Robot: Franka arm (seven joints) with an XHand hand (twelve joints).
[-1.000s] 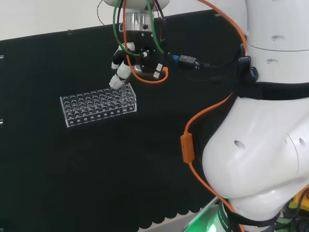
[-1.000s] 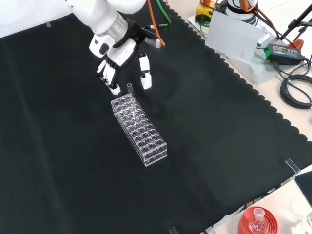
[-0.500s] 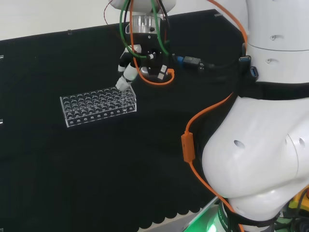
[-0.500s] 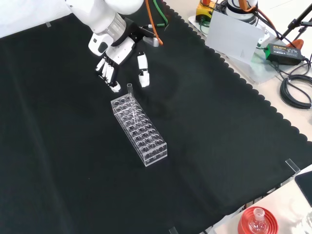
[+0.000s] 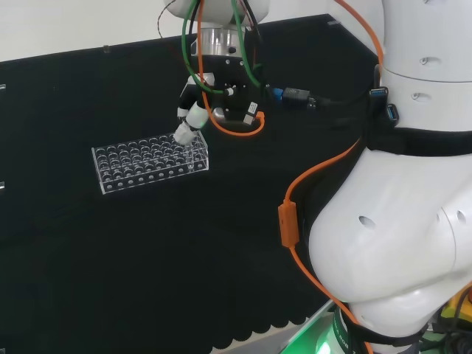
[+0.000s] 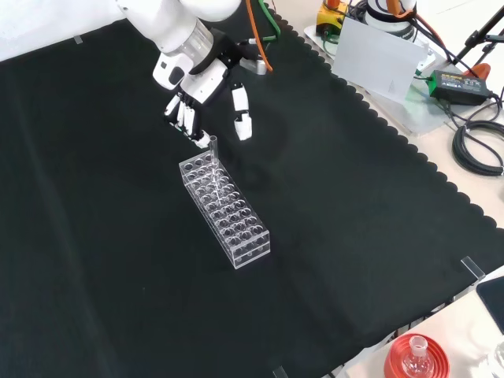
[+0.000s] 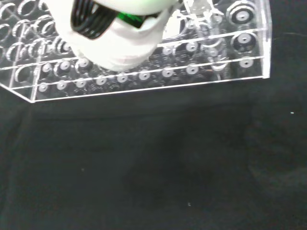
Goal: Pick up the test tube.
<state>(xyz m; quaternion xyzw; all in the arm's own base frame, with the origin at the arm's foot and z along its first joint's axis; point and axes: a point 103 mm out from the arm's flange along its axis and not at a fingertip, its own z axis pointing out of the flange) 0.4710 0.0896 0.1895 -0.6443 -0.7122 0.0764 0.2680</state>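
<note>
Hovering in the front view's upper left, the hand (image 6: 201, 83) holds its fingers (image 6: 187, 120) spread and empty beside the test tube (image 6: 213, 146) – upright at the clear rack's (image 6: 228, 213) far end – so pinching near its rim and lifting straight up looks best.

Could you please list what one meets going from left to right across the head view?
Clear tube rack → hand above the rack's right end → orange cable → the arm's own big white links.
</note>
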